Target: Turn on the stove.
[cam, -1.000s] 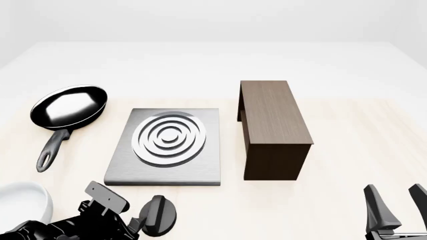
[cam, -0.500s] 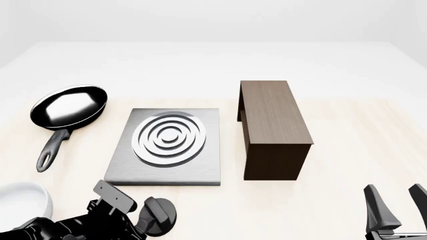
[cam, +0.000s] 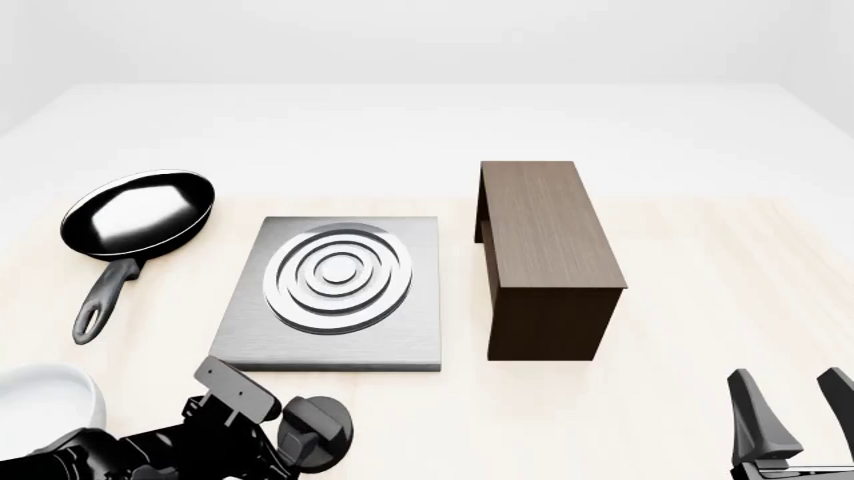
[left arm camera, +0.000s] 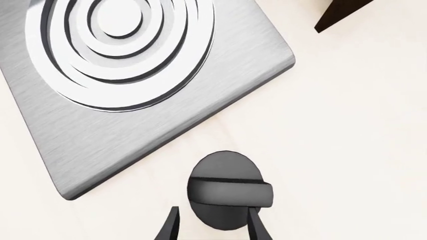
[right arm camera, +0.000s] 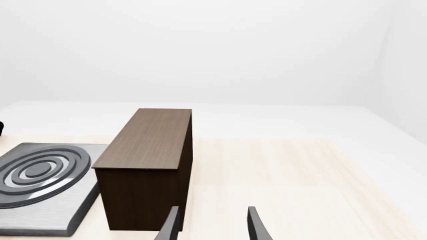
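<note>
Left pincer (left arm camera: 212, 227), spread, straddles the knob (left arm camera: 229, 192) at lower frame centre; ridge lies crosswise between its fingers.

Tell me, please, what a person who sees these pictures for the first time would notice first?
Probably the stove in the middle of the table, its silver rings bright on the grey plate. Next, the left gripper at the near edge, open, its fingers on either side of the small black knob. The tall dark wooden block stands right of the stove.
</note>
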`<state>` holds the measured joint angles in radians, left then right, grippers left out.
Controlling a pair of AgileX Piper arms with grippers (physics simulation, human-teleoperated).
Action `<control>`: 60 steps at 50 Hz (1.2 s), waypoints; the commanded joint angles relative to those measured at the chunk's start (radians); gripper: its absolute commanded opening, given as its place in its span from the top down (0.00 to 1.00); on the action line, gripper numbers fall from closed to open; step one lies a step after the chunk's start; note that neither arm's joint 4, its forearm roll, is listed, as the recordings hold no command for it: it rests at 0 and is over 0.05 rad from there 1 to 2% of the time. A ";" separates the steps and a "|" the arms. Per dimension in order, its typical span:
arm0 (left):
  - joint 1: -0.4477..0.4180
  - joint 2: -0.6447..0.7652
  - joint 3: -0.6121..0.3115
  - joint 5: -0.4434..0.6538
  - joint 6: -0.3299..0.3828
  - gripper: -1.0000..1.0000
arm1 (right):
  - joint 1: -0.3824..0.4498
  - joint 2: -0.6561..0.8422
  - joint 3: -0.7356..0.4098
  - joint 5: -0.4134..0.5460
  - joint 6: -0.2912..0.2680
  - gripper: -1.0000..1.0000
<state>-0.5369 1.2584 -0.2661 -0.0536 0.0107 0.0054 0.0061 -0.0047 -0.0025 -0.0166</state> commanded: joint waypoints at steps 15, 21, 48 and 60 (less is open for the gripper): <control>-0.004 -0.032 0.015 0.014 -0.003 0.00 | 0.000 0.000 0.000 0.000 0.000 0.00; 0.029 -0.055 0.031 0.022 0.013 0.00 | 0.000 0.000 0.000 0.000 0.000 0.00; 0.221 -0.234 0.001 0.149 0.083 0.00 | 0.000 0.000 0.000 0.000 0.000 0.00; 0.302 -0.259 -0.109 0.229 0.080 0.00 | 0.000 0.000 0.000 0.000 0.000 0.00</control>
<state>-0.3027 1.0311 -0.3026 0.1161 0.0821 0.0055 0.0061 -0.0046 -0.0025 -0.0165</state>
